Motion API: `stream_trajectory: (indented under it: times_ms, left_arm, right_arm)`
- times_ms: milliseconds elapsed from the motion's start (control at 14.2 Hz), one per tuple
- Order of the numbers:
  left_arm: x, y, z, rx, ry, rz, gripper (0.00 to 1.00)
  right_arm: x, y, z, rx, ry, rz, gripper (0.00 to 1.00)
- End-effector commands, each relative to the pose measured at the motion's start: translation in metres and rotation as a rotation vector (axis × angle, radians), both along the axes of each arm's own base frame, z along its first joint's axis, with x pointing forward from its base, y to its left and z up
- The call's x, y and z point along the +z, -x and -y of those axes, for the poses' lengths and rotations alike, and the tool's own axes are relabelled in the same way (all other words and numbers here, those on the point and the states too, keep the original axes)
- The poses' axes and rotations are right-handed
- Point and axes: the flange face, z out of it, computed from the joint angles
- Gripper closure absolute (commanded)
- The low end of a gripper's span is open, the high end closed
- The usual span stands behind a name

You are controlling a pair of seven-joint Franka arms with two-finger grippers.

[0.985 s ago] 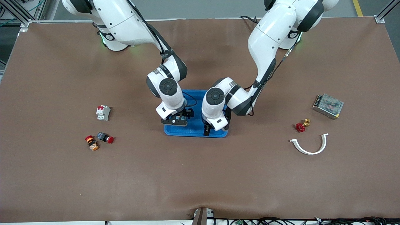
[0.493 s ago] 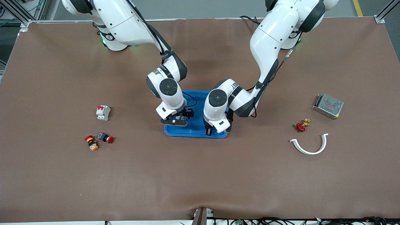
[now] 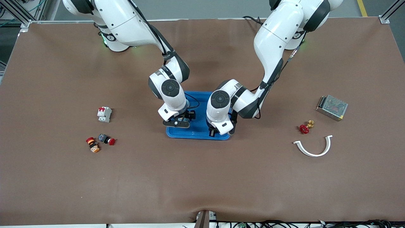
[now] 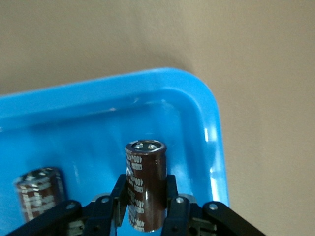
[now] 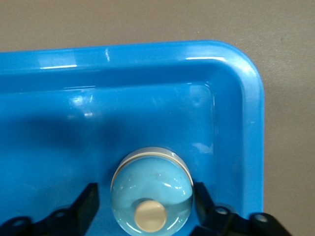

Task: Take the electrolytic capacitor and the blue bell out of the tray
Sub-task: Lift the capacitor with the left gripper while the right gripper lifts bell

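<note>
Two end effectors are down inside the blue tray at the middle of the surface. The left end effector is clamped shut on a dark brown capacitor, which stands upright between its fingers close to one corner of the tray; in the front view this end effector sits over the tray's end toward the left arm. A second capacitor lies in the tray just beside that grip.

The right end effector straddles a round bell with a pale button on top. Its fingers stand on either side of the bell with small gaps showing, so they are partly open and not gripping. The bell rests on the tray floor near another corner. In the front view the right end effector is over the tray's end toward the right arm.

Farther out toward the right arm's end lie a white breaker, a red push button and an orange-and-red button. Farther out toward the left arm's end lie a red valve handle, a white curved strip and a metal mesh box.
</note>
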Motion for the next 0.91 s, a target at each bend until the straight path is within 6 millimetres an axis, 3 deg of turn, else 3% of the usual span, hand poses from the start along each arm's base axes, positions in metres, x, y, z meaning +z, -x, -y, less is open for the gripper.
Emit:
stream_trajectory:
  times_ms: [0,70,422,844]
  left_arm:
    - [0.036,0.000,-0.006,-0.042,-0.044,-0.011,1.00]
    - [0.048,0.000,-0.010,-0.063,-0.055,-0.020,1.00]
    - [0.102,0.007,-0.034,-0.435,-0.111,-0.124,1.00]
    - [0.127,0.031,-0.082,-0.788,-0.137,-0.177,1.00]
  right_arm:
    - [-0.002,-0.001,-0.003,0.003,0.005,0.015,0.50]
    - [-0.002,-0.001,-0.003,0.003,0.005,0.015,0.57]
    - [-0.001,-0.002,-0.003,0.006,0.004,0.016,0.58]
    - [0.020,-0.009,0.000,0.008,0.000,0.015,0.58]
